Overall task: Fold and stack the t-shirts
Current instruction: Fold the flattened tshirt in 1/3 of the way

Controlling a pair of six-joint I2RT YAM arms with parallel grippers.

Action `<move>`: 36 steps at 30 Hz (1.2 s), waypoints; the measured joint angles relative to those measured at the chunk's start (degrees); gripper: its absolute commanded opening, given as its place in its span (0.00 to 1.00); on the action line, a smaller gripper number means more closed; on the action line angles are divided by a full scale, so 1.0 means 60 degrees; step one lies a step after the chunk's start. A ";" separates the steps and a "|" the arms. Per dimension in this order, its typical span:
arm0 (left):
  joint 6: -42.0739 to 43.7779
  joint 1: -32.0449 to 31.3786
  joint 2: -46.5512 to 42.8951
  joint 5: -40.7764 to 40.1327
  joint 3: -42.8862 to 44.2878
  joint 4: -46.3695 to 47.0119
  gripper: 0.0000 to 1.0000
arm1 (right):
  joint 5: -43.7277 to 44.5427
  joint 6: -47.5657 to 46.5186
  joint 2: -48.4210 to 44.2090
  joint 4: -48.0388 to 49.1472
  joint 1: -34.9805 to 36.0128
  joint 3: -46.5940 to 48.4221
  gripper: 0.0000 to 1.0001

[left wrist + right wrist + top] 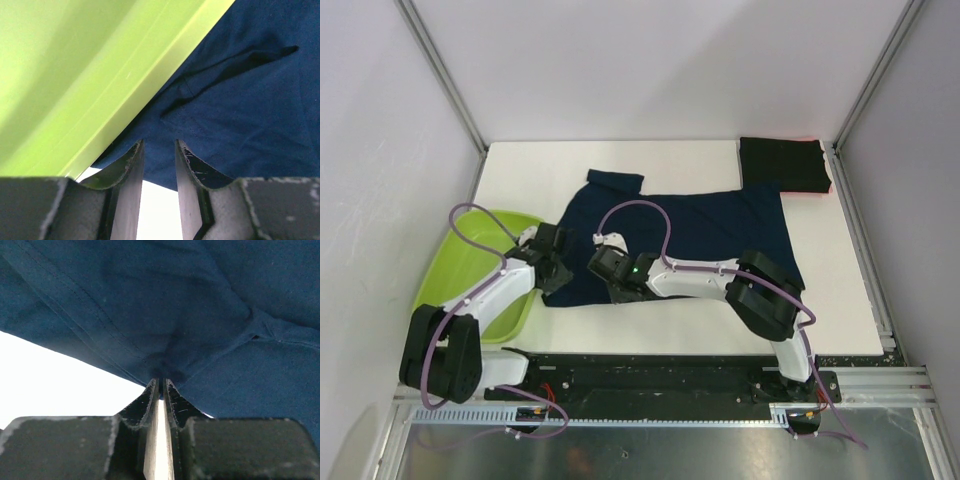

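Observation:
A dark navy t-shirt (700, 230) lies spread out on the white table (660, 335). A black t-shirt (782, 165) lies folded in the back right corner, with a red-pink edge (826, 189) showing under it. My right gripper (604, 268) is at the navy shirt's near hem. In the right wrist view that gripper (162, 381) is shut on a bunched bit of the navy cloth (175, 305). My left gripper (552, 262) sits at the shirt's left near corner. In the left wrist view it (159, 145) stands open, and the navy hem (250, 110) crosses at its tips.
A lime-green plastic tub (480, 240) stands at the table's left edge, right beside the left gripper, and its rim (125, 85) overlaps the shirt's edge. Grey walls and metal posts close in the back and sides. Purple cables loop over both arms.

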 measured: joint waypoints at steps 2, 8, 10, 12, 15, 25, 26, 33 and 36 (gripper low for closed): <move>0.0000 0.0000 0.0091 0.0011 0.0047 0.0040 0.36 | 0.0047 -0.0011 0.0015 -0.0051 0.0000 0.0102 0.02; -0.0004 0.0000 0.0397 0.0066 0.0193 0.0197 0.35 | 0.0124 -0.0011 0.0025 -0.0168 -0.0011 0.0219 0.00; -0.0004 0.0000 0.0517 0.0091 0.0229 0.0280 0.35 | 0.0127 -0.0011 0.0025 -0.0197 -0.0025 0.0226 0.00; -0.0004 0.0000 0.0645 0.0142 0.0255 0.0350 0.35 | 0.0127 -0.0007 0.0025 -0.0200 -0.0029 0.0237 0.00; -0.0011 0.0000 0.0761 0.0142 0.0255 0.0393 0.34 | 0.0127 -0.0007 0.0025 -0.0204 -0.0051 0.0255 0.00; -0.0015 0.0000 0.1290 0.0138 0.0291 0.0641 0.27 | 0.0127 -0.0007 0.0025 -0.0211 -0.0117 0.0266 0.00; -0.0015 0.0000 0.1311 0.0138 0.0295 0.0674 0.26 | 0.0127 -0.0007 0.0025 -0.0211 -0.0127 0.0266 0.00; -0.0004 0.0004 0.1322 0.0102 0.0565 0.0754 0.07 | 0.0127 -0.0004 0.0025 -0.0251 -0.0175 0.0270 0.00; 0.0004 0.0004 0.1322 0.0109 0.0739 0.0827 0.01 | 0.0127 0.0000 0.0025 -0.0280 -0.0197 0.0270 0.00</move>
